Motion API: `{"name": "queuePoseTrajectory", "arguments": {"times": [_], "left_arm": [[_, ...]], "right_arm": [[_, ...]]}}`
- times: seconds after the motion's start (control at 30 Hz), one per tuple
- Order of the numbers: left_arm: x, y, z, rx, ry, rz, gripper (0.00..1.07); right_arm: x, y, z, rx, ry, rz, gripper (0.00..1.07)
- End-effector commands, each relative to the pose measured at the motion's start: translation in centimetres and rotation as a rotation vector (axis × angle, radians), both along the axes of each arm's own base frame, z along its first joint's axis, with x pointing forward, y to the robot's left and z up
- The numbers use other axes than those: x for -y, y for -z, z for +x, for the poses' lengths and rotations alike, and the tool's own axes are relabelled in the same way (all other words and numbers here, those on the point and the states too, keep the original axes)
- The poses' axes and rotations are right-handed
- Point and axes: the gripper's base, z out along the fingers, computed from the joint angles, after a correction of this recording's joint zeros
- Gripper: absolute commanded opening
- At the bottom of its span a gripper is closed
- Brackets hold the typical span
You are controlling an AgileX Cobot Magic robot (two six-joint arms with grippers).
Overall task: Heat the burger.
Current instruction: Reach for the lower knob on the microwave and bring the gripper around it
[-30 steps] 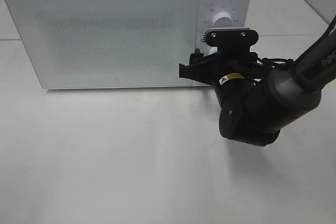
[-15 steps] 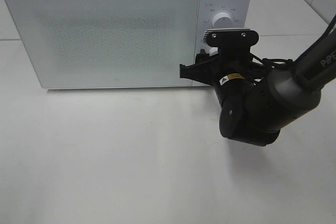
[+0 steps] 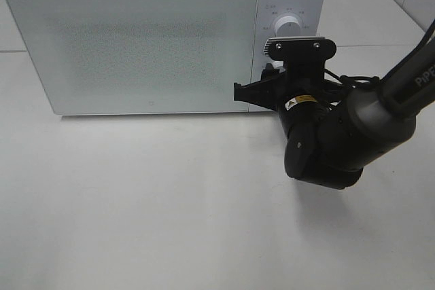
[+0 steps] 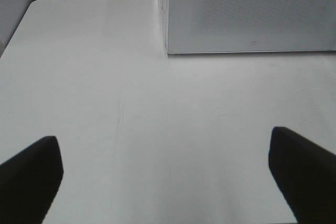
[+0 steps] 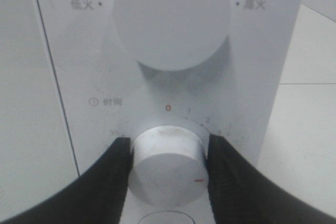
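The burger is not visible in any view. The microwave (image 3: 136,45) has its door (image 3: 129,49) shut, and the speckled panel is too cloudy to see through. The burger is probably inside, but that is a guess from the closed door and the bare counter (image 3: 170,202) in front of it.

The right claw (image 5: 169,144) is at the control panel, closed on the timer knob (image 5: 168,166). In the right wrist view, 1 dark finger (image 5: 113,177) presses against each side of the knob. The red mark on this knob does not line up with the printed 0 and sits round past the 3. That suggests some time is already dialled in, though how much cannot be read. The power knob (image 5: 171,19) above has its red mark between the 2 heat labels, and nothing is touching it.

The left claw (image 4: 164,137) is wide open and empty, hovering over bare counter well away from the panel, with the microwave's front corner ahead of it.

If the burger is inside, loading it and closing the door look done. Setting the timer is the step in hand. After that, the claw has to let go and the heating has to run.
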Motion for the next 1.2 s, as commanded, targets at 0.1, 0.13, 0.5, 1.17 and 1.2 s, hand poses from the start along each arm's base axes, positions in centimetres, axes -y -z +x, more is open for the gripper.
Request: {"name": "queuePoseTrajectory", "arguments": {"times": [0.1, 0.13, 0.5, 1.17, 1.2], "left_arm": [[0.12, 0.1, -0.27, 0.013, 0.011, -0.015, 1.0], [0.12, 0.1, -0.27, 0.013, 0.011, -0.015, 1.0], [0.12, 0.1, -0.27, 0.013, 0.011, -0.015, 1.0], [0.12, 0.1, -0.27, 0.013, 0.011, -0.015, 1.0], [0.12, 0.1, -0.27, 0.013, 0.011, -0.015, 1.0]], "right_arm": [[0.23, -1.88, 0.32, 0.192, 0.033, -0.013, 0.03], [0.23, -1.88, 0.32, 0.192, 0.033, -0.013, 0.03], [0.17, -1.93, 0.32, 0.201, 0.033, 0.069, 0.06], [0.02, -1.24, 0.28, 0.14, 0.091, 0.741, 0.07], [-0.01, -1.23, 0.29, 0.138, 0.091, 0.768, 0.07]]}}
